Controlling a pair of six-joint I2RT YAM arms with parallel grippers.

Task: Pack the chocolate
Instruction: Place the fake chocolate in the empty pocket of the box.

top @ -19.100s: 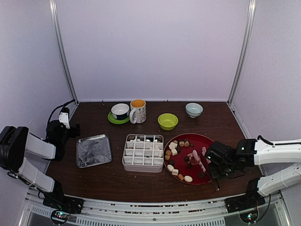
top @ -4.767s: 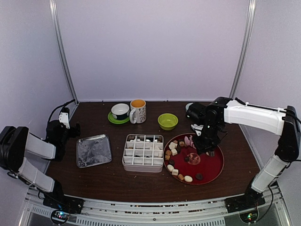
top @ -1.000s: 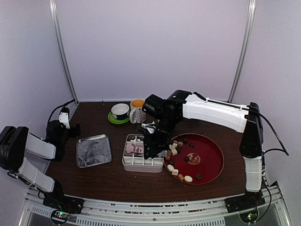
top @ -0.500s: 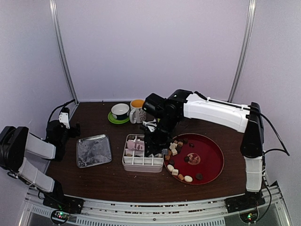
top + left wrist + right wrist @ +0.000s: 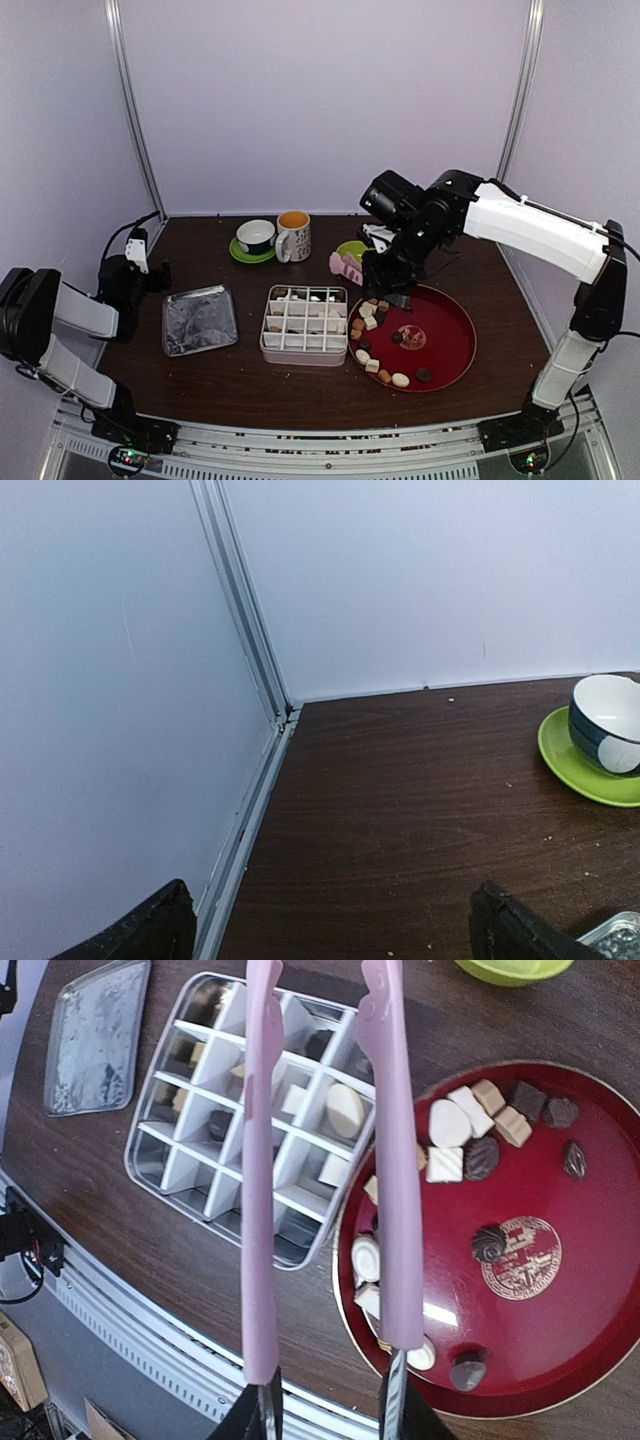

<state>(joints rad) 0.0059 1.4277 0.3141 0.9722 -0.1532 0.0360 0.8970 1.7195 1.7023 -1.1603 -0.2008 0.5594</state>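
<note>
— Checking the right arm first: what is it carrying?

— I see my right gripper (image 5: 325, 1412) clamped on the handle end of the pink tongs (image 5: 262, 1160). The two blades stand apart with nothing between them. From the top camera, the arm hangs raised over the far left rim of the red tray (image 5: 580, 1260). The tongs show in front of the green bowl (image 5: 352, 247).

— Where is the chocolate?

— The chocolate (image 5: 448, 1123) is in two places. A cluster of white, tan and dark pieces sits on the left side of the tray. A few dark ones lie nearer its middle, by a gold emblem, and one lies close to its near rim. More pieces lie in several cells of the divided tin (image 5: 300, 355), which stands just beside the tray on its left.

— And the left side?

— My left gripper (image 5: 330, 942) has its fingers spread wide and holds nothing. It is held well above the table, by the left wall. Its camera catches a cup (image 5: 605, 725) standing on a green saucer (image 5: 580, 770). A flat silver pan (image 5: 198, 320) lies left of the tin, apart from it.
</note>
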